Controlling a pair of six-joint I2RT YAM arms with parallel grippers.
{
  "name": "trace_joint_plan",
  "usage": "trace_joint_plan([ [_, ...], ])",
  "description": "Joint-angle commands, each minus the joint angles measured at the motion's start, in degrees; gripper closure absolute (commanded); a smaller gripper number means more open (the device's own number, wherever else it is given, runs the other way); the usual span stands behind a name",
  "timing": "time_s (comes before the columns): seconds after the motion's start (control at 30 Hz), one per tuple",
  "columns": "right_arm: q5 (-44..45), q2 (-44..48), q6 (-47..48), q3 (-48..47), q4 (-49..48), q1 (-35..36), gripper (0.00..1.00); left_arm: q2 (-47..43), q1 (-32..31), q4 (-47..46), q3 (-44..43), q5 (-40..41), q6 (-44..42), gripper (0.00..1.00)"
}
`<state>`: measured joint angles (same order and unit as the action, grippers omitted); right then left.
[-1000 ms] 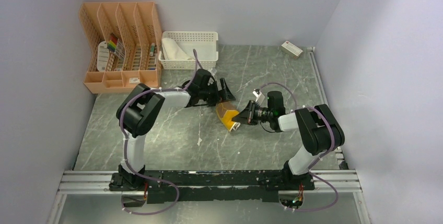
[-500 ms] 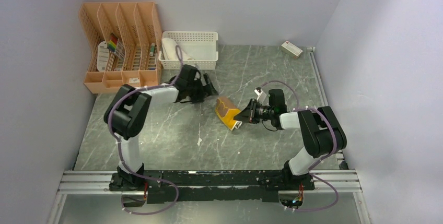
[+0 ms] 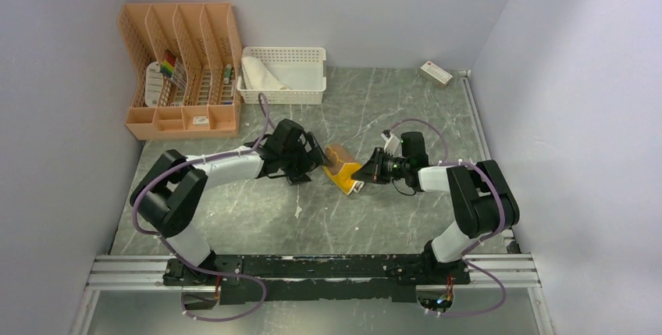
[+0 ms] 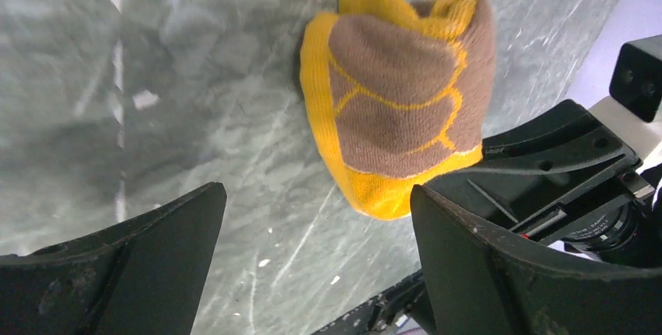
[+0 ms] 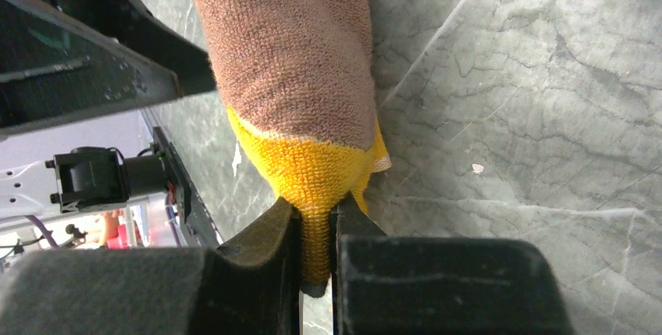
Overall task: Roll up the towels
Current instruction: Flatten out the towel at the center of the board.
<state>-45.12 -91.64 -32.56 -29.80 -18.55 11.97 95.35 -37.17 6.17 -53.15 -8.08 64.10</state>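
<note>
The mustard-yellow towel (image 3: pixel 341 169) sits out on the grey desk (image 3: pixel 250 218) as a stubby, bunched roll. I'd say the step in hand is tightening or finishing that roll. To do it well, the roll's weight should stay on the desk rather than being lifted. The wide left hand (image 4: pixel 312 272) should close around the fat, brown-patched body while the other end stays held, so the layers don't slacken. A pull from only one side would probably drag the bundle along the desk instead of turning it.

The white towel (image 3: pixel 261 76) lies in the white basket (image 3: pixel 285 51) at the far edge, well apart from both hands. I can't tell from here whether it is rolled.

The yellow roll lies between the two hands. The left hand is spread, with the roll just beyond its fingertips in the line of the gap, and nothing is touching it. The right hand (image 5: pixel 316 218) is pressed together on the roll's yellow end, pinching a thin fold of cloth, and the rest of the roll stretches away from it along the desk.
</note>
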Motion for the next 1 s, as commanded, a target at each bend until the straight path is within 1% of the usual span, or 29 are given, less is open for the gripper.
trace_joint_plan([
  [0.0,1.30,0.61,1.41,-0.11,0.61,-0.43,1.00,-0.51,-1.98,-6.06,0.47,2.39,9.25,0.01],
  [0.2,1.15,0.63,1.64,0.48,0.03,-0.45,1.00,3.84,-4.26,-13.64,-1.38,2.97,10.95,0.00],
  [0.3,1.06,0.53,1.77,0.62,-0.17,-0.38,1.00,7.04,-5.64,-17.60,-2.43,1.80,12.20,0.00],
  [0.5,1.09,0.80,2.68,0.21,0.97,-0.44,1.00,13.27,-8.78,-17.87,-5.78,1.12,13.99,0.00],
  [0.73,0.63,1.60,3.64,-0.42,2.51,-0.41,1.00,15.57,-9.39,-19.03,-6.67,3.78,15.46,0.00],
  [0.87,-0.06,2.01,3.47,-0.30,2.55,-0.09,1.00,16.77,-9.35,-18.02,-8.42,5.25,15.65,0.00],
  [0.97,-0.33,2.71,3.71,-0.94,3.56,0.76,1.00,17.98,-9.32,-20.86,-8.30,5.69,15.33,0.07],
])
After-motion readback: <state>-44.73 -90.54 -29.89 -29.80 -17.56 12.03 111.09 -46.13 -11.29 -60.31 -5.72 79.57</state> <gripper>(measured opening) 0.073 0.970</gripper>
